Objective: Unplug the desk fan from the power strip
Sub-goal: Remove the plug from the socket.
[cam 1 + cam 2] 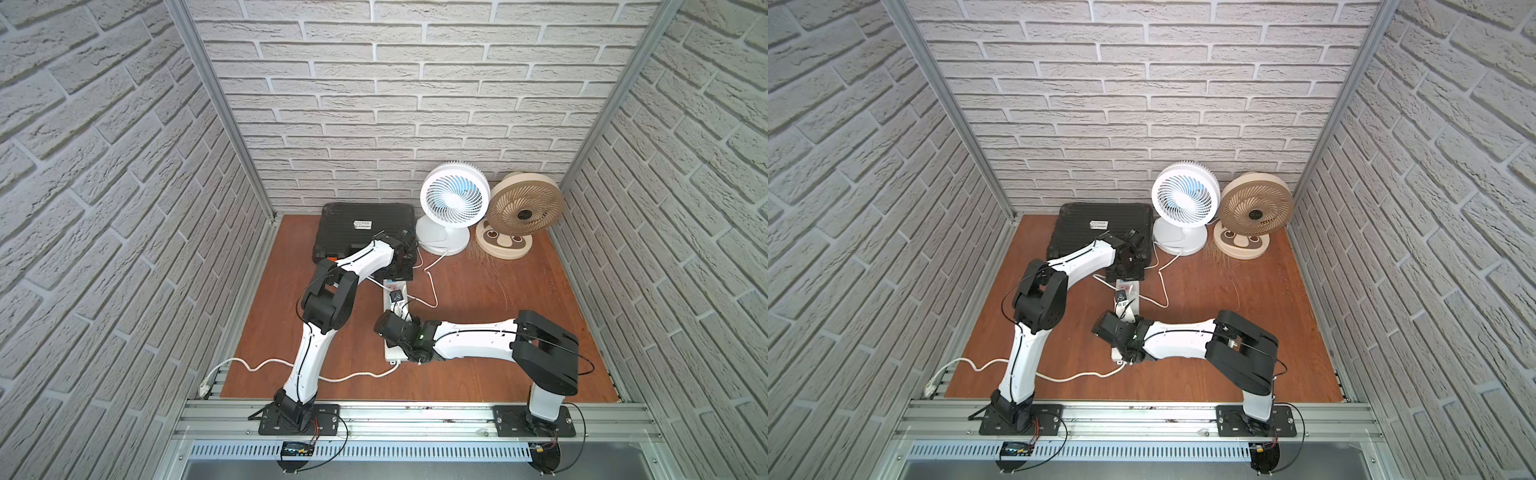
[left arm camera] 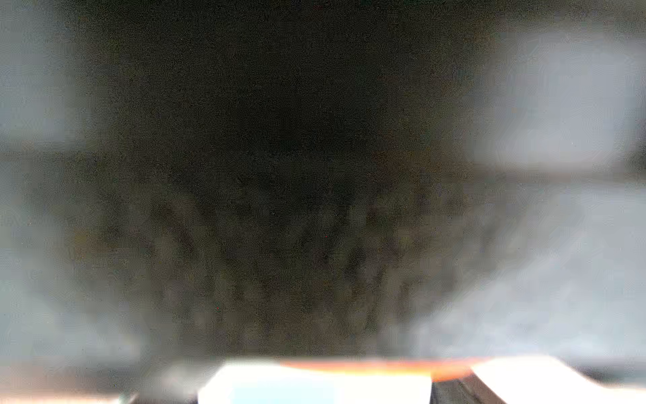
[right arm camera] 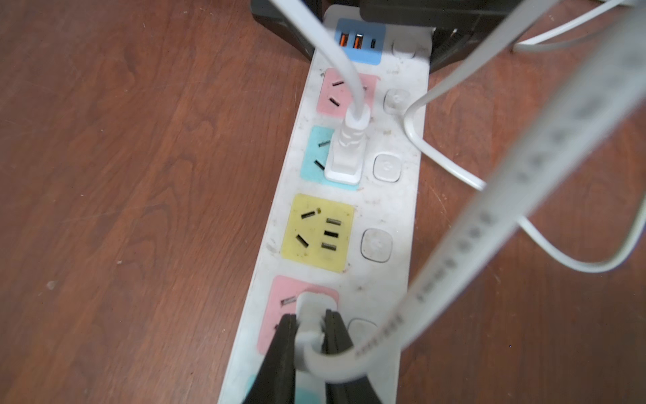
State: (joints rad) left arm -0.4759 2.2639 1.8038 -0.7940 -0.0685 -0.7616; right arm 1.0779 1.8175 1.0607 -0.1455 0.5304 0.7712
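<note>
The white desk fan [image 1: 453,199] stands at the back of the wooden table, and its thin white cord [image 1: 432,291] runs to the power strip [image 3: 395,210]. The strip lies lengthwise mid-table, showing blue, pink, teal and yellow panels. My right gripper [image 3: 311,320] is shut on a white plug [image 3: 313,304] seated in the near pink socket; that plug's flat cord loops off to one side. A second white plug [image 3: 344,164] sits in the teal socket. My left gripper [image 1: 394,272] rests at the strip's far end. Its wrist view is dark blur, so its jaws do not show.
A beige fan [image 1: 525,212] stands right of the white one. A black ribbed case [image 1: 365,228] lies at the back, left of the fans. The strip's own white cord [image 1: 266,365] trails to the front left edge. Brick-pattern walls enclose three sides.
</note>
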